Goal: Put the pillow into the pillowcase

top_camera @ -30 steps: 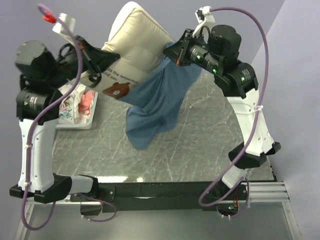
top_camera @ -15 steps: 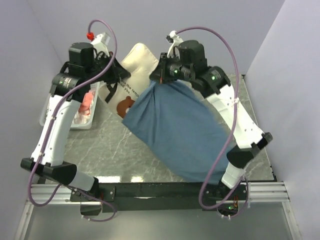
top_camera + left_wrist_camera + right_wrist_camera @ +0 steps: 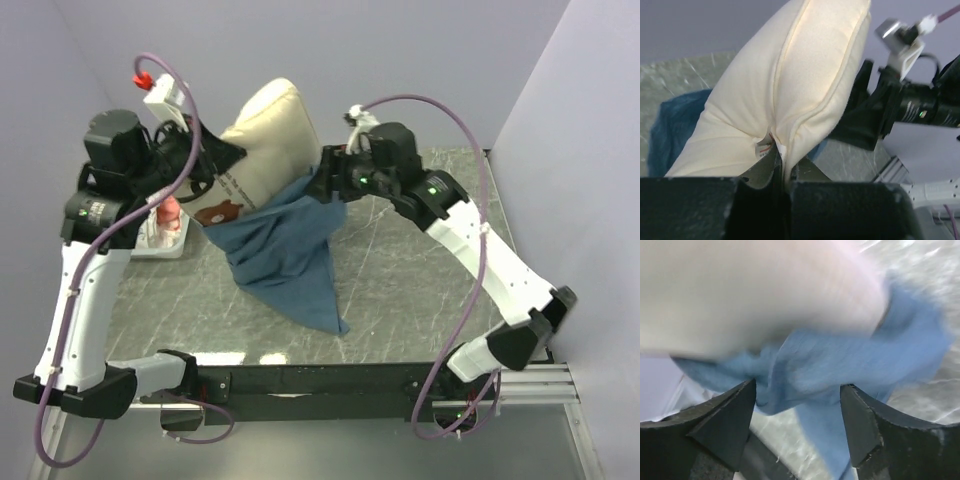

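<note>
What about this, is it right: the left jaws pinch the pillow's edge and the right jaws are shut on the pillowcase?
One part is wrong. The left jaws do pinch the edge of the pillow, but the right jaws are open: the right wrist view shows them wide apart, not clamping the pillowcase.

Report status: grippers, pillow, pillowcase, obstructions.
Left gripper shut on pillow edge. Right gripper open, pillowcase between jaws. Pillow raised, mostly outside pillowcase. Cloth tray left, apart.

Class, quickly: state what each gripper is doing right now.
Left gripper: closed on the pillow seam.
Right gripper: open, pillowcase ahead, not gripped.
</note>
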Available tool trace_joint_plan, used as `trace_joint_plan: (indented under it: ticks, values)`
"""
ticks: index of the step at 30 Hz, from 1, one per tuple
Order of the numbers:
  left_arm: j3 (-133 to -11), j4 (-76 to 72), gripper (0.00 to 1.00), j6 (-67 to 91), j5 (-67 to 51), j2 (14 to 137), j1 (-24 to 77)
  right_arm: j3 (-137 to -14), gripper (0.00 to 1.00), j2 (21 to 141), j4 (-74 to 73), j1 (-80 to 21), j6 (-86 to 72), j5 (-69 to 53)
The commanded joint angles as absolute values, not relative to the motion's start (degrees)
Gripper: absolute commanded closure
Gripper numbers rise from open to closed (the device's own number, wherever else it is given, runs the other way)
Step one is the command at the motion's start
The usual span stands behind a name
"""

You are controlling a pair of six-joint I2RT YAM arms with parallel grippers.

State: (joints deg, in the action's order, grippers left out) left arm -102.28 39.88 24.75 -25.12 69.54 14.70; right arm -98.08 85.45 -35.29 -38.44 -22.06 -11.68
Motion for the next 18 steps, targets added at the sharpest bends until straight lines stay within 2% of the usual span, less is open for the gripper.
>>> trace_joint_plan:
  ticks: [1, 3, 7, 10, 14, 18]
  values:
    - [-91.1, 28.4, 0.99, 25.3, -37.4, 65.1, 15.2, -88.5, 0.24, 74.8, -25.6, -35.2, -23.3, -4.3]
    - [-85.6, 28.2, 0.99, 24.0, -36.9, 62.8, 15.1, -83.0, 0.24, 71.8, -24.5, -32.6, -25.1, -0.9]
    - [-78.9, 27.5, 0.99, 22.9, -37.9, 59.9, 15.2, -77.5, 0.25, 68.1, -24.1, -27.7, -25.9, -2.1]
    - [-74.1, 26.5, 0.99, 22.9, -36.9, 58.1, 15.2, -75.8, 0.25, 69.1, -27.0, -27.8, -25.6, -4.0]
    - [-68.9, 25.9, 0.99, 23.2, -37.4, 57.4, 15.2, -61.9, 0.25, 64.4, -19.4, -28.1, -27.9, -5.1]
    - [-65.6, 24.0, 0.99, 23.8, -37.9, 55.9, 15.2, -59.0, 0.25, 63.9, -18.5, -28.4, -27.0, -5.0]
